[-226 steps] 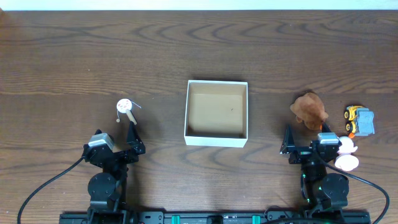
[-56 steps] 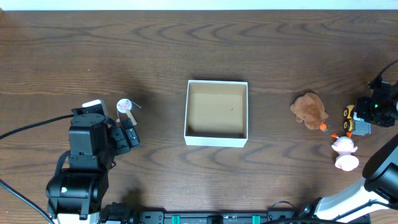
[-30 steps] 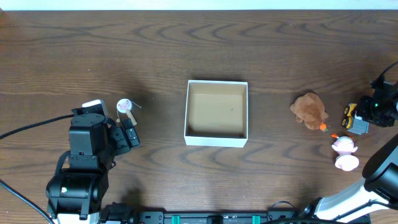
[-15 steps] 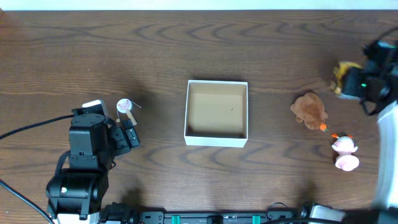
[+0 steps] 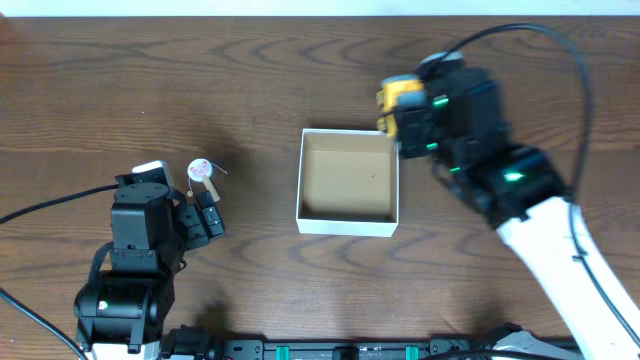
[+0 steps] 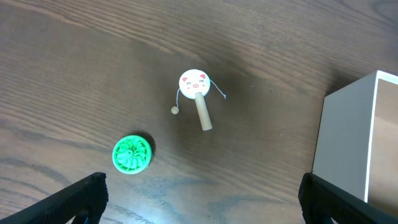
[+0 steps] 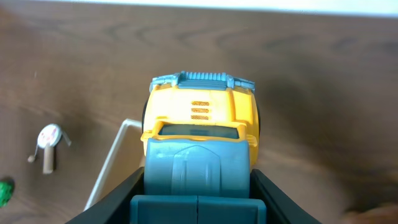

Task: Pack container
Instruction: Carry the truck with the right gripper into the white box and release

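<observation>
At the worktop's left front, our left claw (image 5: 205, 217) hangs spread wide just beside a pig-faced rattle (image 5: 202, 172). The container (image 5: 348, 227) sits mid-worktop. Over its far right corner, our right claw (image 5: 410, 125) grips a yellow toy truck (image 5: 397, 98).

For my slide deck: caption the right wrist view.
Right gripper holds a yellow-and-blue toy truck above the wooden table, near a corner of the container.

The left arm (image 5: 140, 235) is blocky matte black with a white cap and a trailing black cable (image 5: 50, 201). The right arm (image 5: 470, 120) shows green lights (glowing) and a white forearm link (image 5: 550, 270). Its fingers (image 7: 112, 202) are black.
</observation>
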